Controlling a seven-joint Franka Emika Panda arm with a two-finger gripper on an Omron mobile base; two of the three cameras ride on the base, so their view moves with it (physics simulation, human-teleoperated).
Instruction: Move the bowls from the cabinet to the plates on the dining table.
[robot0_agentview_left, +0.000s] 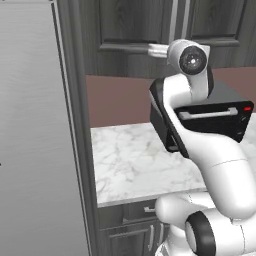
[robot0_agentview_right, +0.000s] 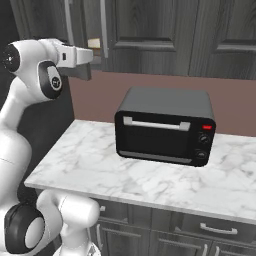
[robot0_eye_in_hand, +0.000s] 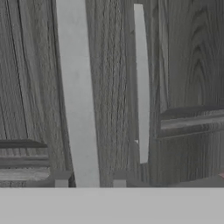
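Observation:
The dark grey wood-grain cabinet (robot0_agentview_left: 135, 30) (robot0_agentview_right: 150, 30) (robot0_eye_in_hand: 192, 65) hangs over the worktop with the left panelled door partly open and the right one shut. My gripper (robot0_agentview_right: 95, 50) (robot0_agentview_left: 151, 50) (robot0_eye_in_hand: 90, 178) is raised to the doors. In the hand view a long silver bar handle (robot0_eye_in_hand: 76, 96) runs down between the two fingertips, with a small gap on each side, so the jaws stand open around it. A second handle (robot0_eye_in_hand: 141, 83) sits just to its right. The bowls are hidden, and the plates and the dining table are out of view.
A black toaster oven (robot0_agentview_right: 165, 131) (robot0_agentview_left: 220, 115) stands on the marble worktop (robot0_agentview_right: 100, 165) (robot0_agentview_left: 130, 160), below and to the right of the hand. Dark drawers (robot0_agentview_right: 215, 230) run under the worktop. A tall grey panel (robot0_agentview_left: 30, 125) closes off the left side.

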